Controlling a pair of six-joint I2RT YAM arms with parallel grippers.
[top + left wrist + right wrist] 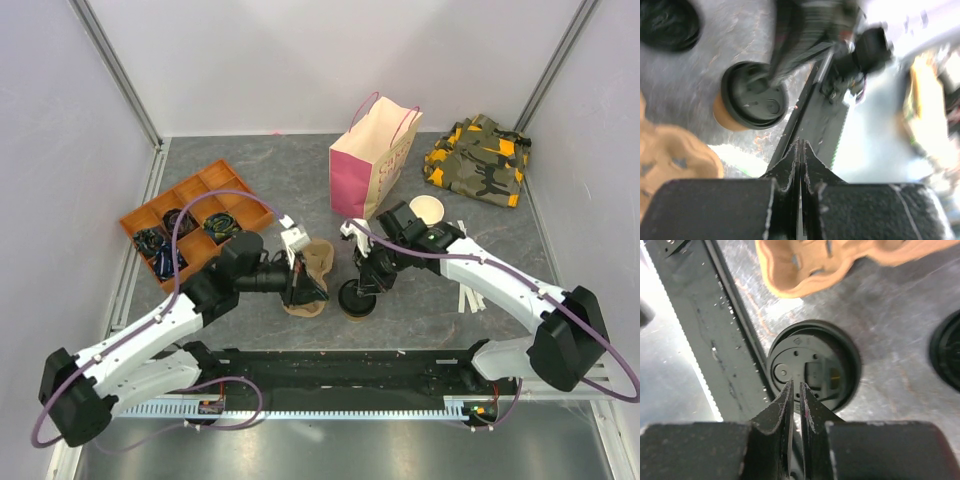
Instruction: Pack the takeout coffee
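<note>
The takeout coffee (357, 300) stands on the table in front of the arms, a tan cup under a round black lid (812, 367). My right gripper (795, 385) hovers just over the back part of that lid. Its jaws are drawn almost together, with a narrow slit between them and nothing in it. My left gripper (801, 142) is shut on nothing, over the brown cardboard cup carrier (312, 272) just left of the cup. The left wrist view shows the coffee (752, 97) ahead and to the left of the fingertips.
A pink-and-white paper bag (370, 160) stands open behind the cup. A lidless tan cup (427, 210), a camouflage cloth (480, 158) and white sticks (468, 292) lie to the right. An orange divided tray (195, 215) sits at left. A loose black lid (947, 355) lies nearby.
</note>
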